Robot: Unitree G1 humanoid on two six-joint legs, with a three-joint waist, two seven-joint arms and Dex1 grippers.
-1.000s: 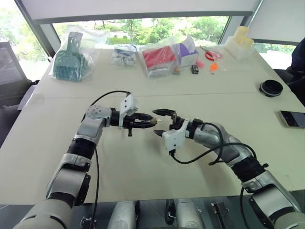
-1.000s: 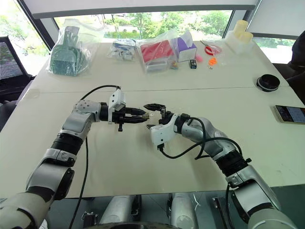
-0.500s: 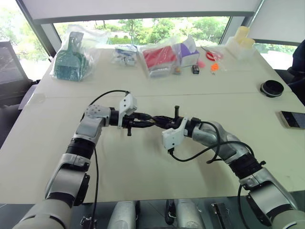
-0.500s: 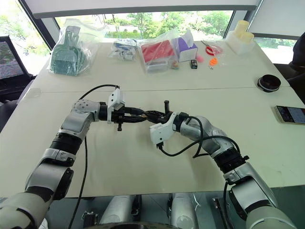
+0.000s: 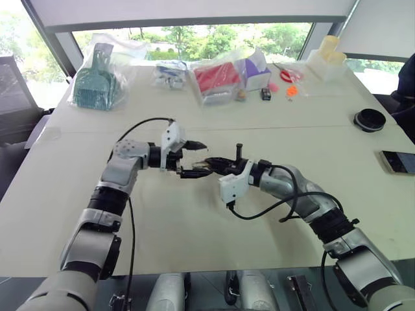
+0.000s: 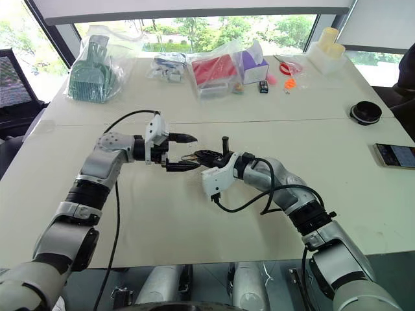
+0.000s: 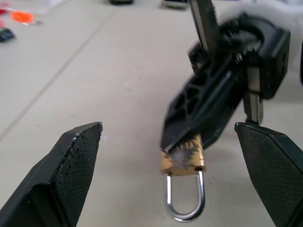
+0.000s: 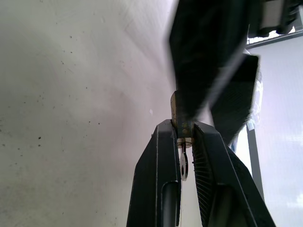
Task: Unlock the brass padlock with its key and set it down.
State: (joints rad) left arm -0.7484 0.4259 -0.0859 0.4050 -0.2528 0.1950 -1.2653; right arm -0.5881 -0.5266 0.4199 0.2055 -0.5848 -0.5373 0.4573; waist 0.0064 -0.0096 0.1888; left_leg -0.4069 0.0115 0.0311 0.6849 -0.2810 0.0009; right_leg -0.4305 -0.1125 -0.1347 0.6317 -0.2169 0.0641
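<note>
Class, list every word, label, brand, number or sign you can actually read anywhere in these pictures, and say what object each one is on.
No text can be read in any view.
brass padlock: its face is worn and blurred, with no legible marking.
phone: the screen is lit, but its content is too small to read.
bagged items at the far side of the table: any print on them is too small to read.

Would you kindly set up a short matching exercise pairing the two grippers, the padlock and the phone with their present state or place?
1. left gripper
2. right gripper
3. brass padlock
4. phone

a. lying flat near the table's right edge
b. pinched by its body, shackle hanging free
c. jaws wide apart, holding nothing
d. jaws shut on something small

Pairs: 1-c, 2-d, 3-b, 4-a
</note>
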